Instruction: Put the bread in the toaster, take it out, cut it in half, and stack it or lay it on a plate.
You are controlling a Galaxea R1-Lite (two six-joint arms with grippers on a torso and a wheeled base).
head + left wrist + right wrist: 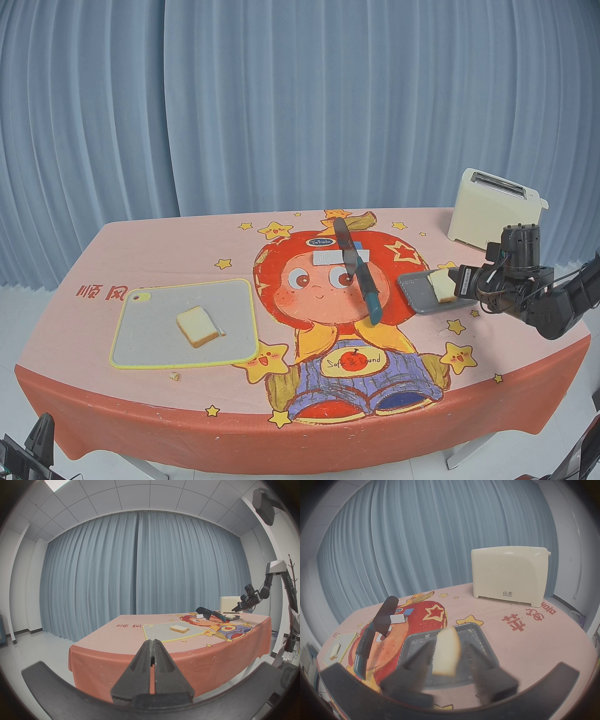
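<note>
At the surface's 3 o'clock edge, my right fingers (pixel 420 659) stand spread either side of a bread half (pixel 442 285) standing on edge on the grey plate (pixel 415 295), apparently the stack's first piece; the other half (pixel 197 325) waits on the cutting board (pixel 156 334) at 8 o'clock, left fingers (pixel 140 667) clenched empty

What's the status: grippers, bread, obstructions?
Left gripper shut, off the table. Right gripper open, straddling bread half at grey tray. Other half on cutting board. Knife lies between, clear of both.
</note>
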